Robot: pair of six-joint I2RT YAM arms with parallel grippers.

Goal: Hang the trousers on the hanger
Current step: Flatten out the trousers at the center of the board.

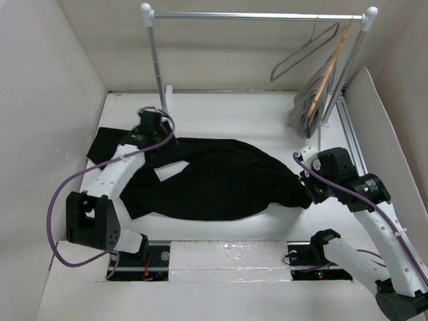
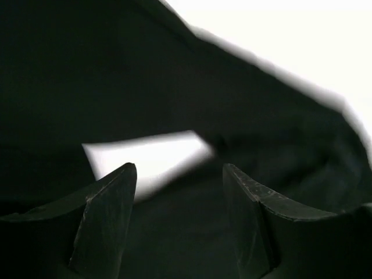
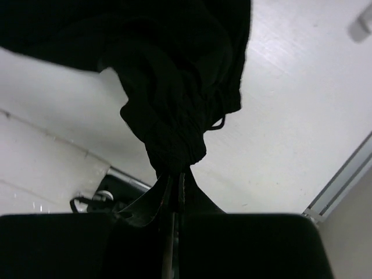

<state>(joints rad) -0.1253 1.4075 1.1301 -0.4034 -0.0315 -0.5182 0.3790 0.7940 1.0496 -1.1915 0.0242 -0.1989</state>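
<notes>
Trousers (image 1: 221, 177) are nowhere near hung yet, so I'd call this early days. The whole pair lies spread across the middle of the table (image 1: 267, 114), legs running off to the left and a bunched end at the right. The right gripper (image 1: 309, 194) is clamped tight on that bunched end; its wrist view shows the cloth pinched between the closed tips. The left gripper (image 1: 152, 127) sits over the leg part at the back left, fingers (image 2: 107, 203) clearly apart, black cloth below them and nothing pinched. I can't tell if they actually touch the cloth. The hanger (image 1: 302, 52) hangs by its hook on the rail (image 1: 254, 15) at the back right, well apart from the trousers and bare. So what's done, as far as I can judge, is one grasp. What's left is pretty much everything: lifting the cloth, getting it over the hanger's bar, letting go. Count: one pair of trousers, two hangers (the grey one plus a wooden hanger (image 1: 331, 70) just beside it carrying a grey garment (image 1: 306, 110)), one rail, and two grippers, one closed on cloth and one spread.
</notes>
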